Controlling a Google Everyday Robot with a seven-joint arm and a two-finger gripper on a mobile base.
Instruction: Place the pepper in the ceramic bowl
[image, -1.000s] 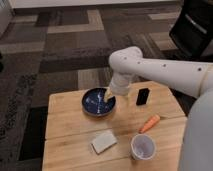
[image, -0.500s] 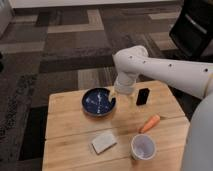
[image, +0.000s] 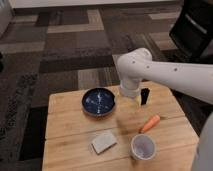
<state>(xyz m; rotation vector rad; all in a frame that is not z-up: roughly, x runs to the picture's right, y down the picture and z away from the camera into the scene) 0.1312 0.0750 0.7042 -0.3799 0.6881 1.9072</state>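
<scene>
The orange pepper (image: 150, 123) lies on the wooden table (image: 70, 131), right of centre. The dark blue ceramic bowl (image: 86, 104) stands at the back middle of the table, with pale streaks inside and nothing in it. My white arm reaches in from the right. Its gripper (image: 130, 101) hangs just right of the bowl, above the table and up-left of the pepper, apart from it. The arm's wrist hides most of the gripper.
A small black rectangular object (image: 145, 96) stands just right of the gripper. A white cup (image: 143, 147) stands near the front edge, below the pepper. A pale flat block (image: 104, 141) lies front centre. Patterned carpet surrounds the table.
The arm and gripper have moved right, from over the bowl to the spot between the bowl and the black object. The pepper, bowl and cup have not moved.
</scene>
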